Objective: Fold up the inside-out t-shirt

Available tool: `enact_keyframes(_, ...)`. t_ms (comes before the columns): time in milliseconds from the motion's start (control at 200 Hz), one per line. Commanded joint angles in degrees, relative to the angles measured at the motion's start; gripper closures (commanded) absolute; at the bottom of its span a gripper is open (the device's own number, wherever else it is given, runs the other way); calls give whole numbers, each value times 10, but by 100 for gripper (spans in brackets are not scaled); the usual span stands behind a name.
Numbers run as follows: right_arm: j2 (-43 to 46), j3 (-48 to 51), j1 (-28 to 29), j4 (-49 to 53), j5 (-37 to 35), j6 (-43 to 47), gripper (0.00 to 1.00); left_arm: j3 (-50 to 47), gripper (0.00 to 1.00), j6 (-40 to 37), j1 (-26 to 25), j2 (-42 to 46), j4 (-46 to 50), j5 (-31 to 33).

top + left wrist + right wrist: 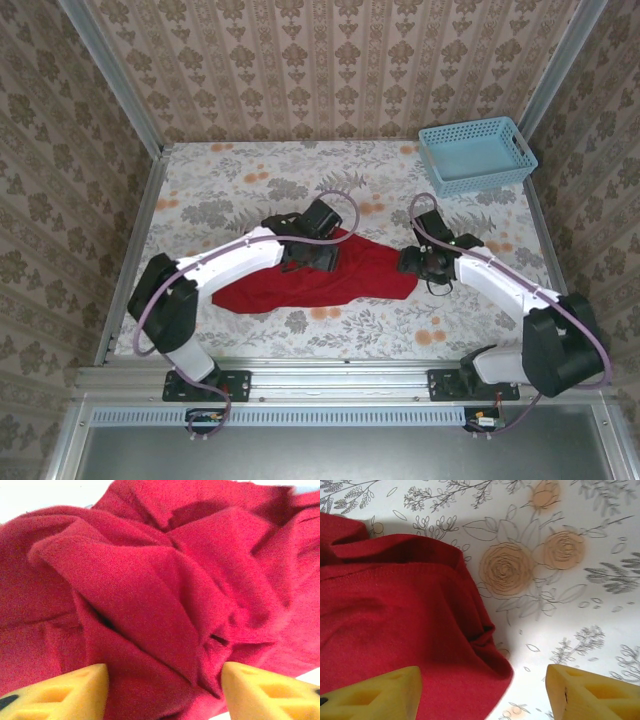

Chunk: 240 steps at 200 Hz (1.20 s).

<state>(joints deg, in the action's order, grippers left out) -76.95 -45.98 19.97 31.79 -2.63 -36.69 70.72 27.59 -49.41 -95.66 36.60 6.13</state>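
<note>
The red inside-out t-shirt lies bunched in a flat heap on the floral table, between the two arms. My left gripper hovers over its upper middle. In the left wrist view its yellow fingers stand apart over rumpled red folds, gripping nothing. My right gripper sits at the shirt's right end. Its fingers are spread wide above the cloth's rounded edge, one over the cloth and one over bare table; nothing is held.
A light-blue plastic basket stands at the back right corner. Patterned walls close in the table on three sides. A metal rail with both arm bases runs along the near edge.
</note>
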Motion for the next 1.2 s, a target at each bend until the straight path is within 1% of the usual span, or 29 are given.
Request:
enact_keyframes(0,-24,14,-1,-58,39,-16,35,21,52,5,8,-14,15,7)
enact_keyframes(65,-52,7,-1,-66,47,-7,41,19,61,2,16,-23,11,0)
enact_keyframes(135,-71,-10,-1,-61,46,5,52,20,72,-3,24,-28,11,-11)
enact_keyframes(170,-76,-17,-1,-58,44,11,59,19,78,-4,29,-29,12,-13)
enact_keyframes(190,-78,-21,-1,-55,42,15,65,18,82,-5,32,-28,12,-16)
enact_keyframes(195,-78,-23,-1,-54,40,17,68,18,84,-5,33,-27,12,-17)
enact_keyframes(200,-78,-23,-1,-54,40,17,68,18,85,-5,34,-27,12,-17)
enact_keyframes(275,-72,-40,1,-34,18,32,86,13,100,-10,47,-14,10,-26)
enact_keyframes(320,-59,-53,4,-16,-6,43,94,9,100,-16,55,4,9,-26)
enact_keyframes(375,-37,-67,5,15,-36,59,100,5,100,-25,67,41,8,-25)
enact_keyframes(395,-32,-73,5,23,-47,65,100,3,100,-30,71,57,7,-25)
enact_keyframes(435,9,-85,5,37,-68,81,100,2,100,-39,78,96,4,-20)
enact_keyframes(615,145,-155,5,81,-142,147,100,17,100,-78,112,293,-25,2)
enact_keyframes(685,186,-194,5,90,-151,167,100,20,100,-84,136,352,-44,-3)
enact_keyframes(745,212,-222,6,91,-144,179,100,18,100,-83,160,389,-60,-10)
enact_keyframes(850,243,-262,6,88,-119,193,100,17,100,-73,198,424,-70,-21)
enact_keyframes(960,271,-282,6,74,-86,208,100,9,100,-62,225,447,-87,-55)
enact_keyframes(1125,287,-302,9,60,-22,214,100,-2,100,-51,230,469,-117,-96)
enact_keyframes(1195,281,-305,14,58,-18,213,100,6,100,-50,230,468,-113,-96)
